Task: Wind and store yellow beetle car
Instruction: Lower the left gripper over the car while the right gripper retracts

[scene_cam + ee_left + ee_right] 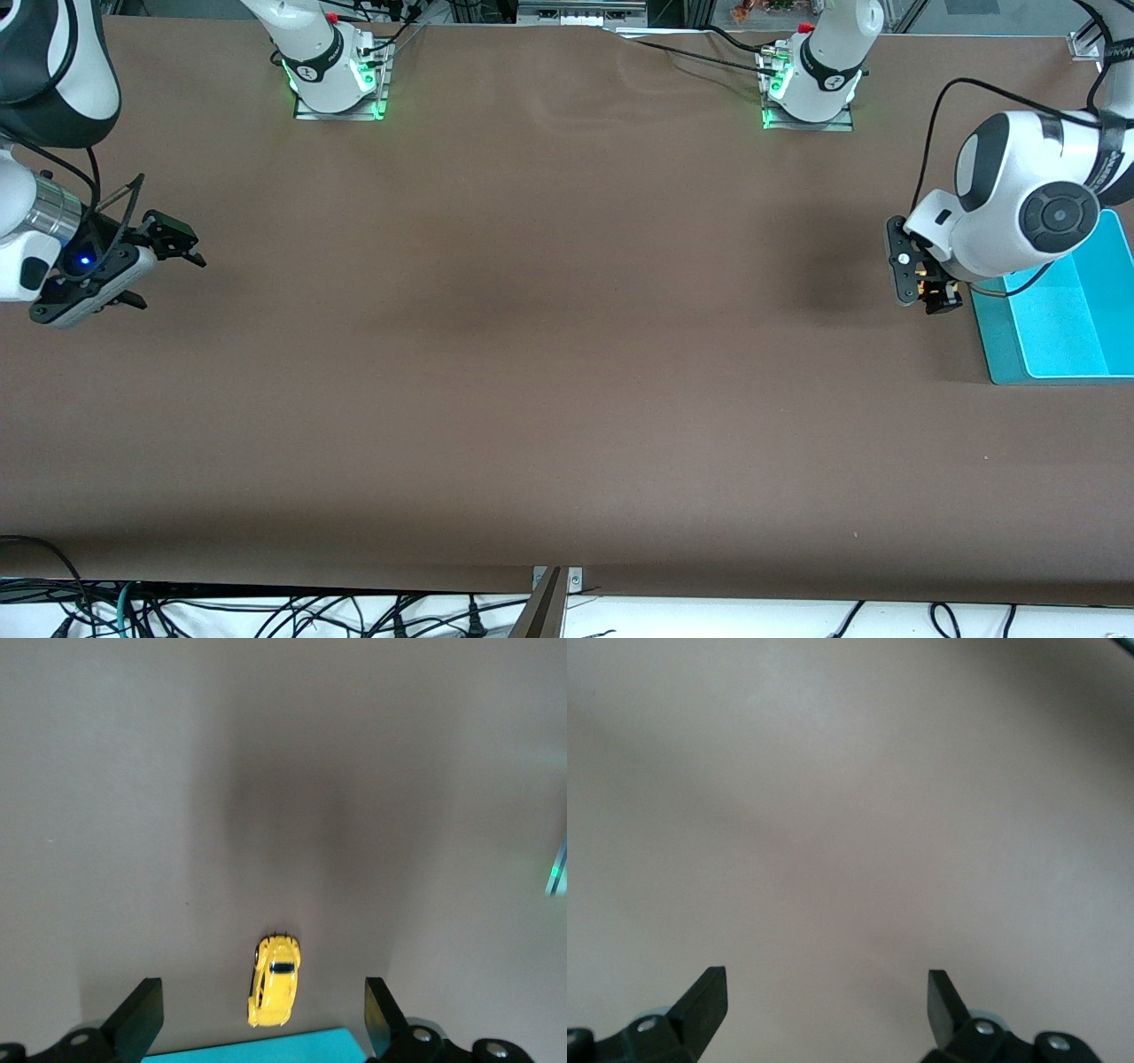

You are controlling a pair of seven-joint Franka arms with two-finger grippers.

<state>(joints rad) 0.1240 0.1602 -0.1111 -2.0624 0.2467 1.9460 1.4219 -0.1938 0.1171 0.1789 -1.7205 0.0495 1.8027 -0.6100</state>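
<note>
The yellow beetle car (275,983) stands on the brown table right beside the wall of a teal bin (266,1043). My left gripper (261,1014) is open and hangs well above the car, one finger on each side, not touching it. In the front view the left gripper (932,292) is at the bin's wall, and only a glint of the car (925,289) shows under it. My right gripper (173,282) is open and empty above the table at the right arm's end, waiting; its wrist view shows only bare table past the gripper (828,1005).
The teal bin (992,337) stands at the left arm's end of the table, open on top. The left arm's bulky wrist (1019,208) hangs over the bin's edge. The two arm bases (337,84) (811,89) stand along the table's top edge.
</note>
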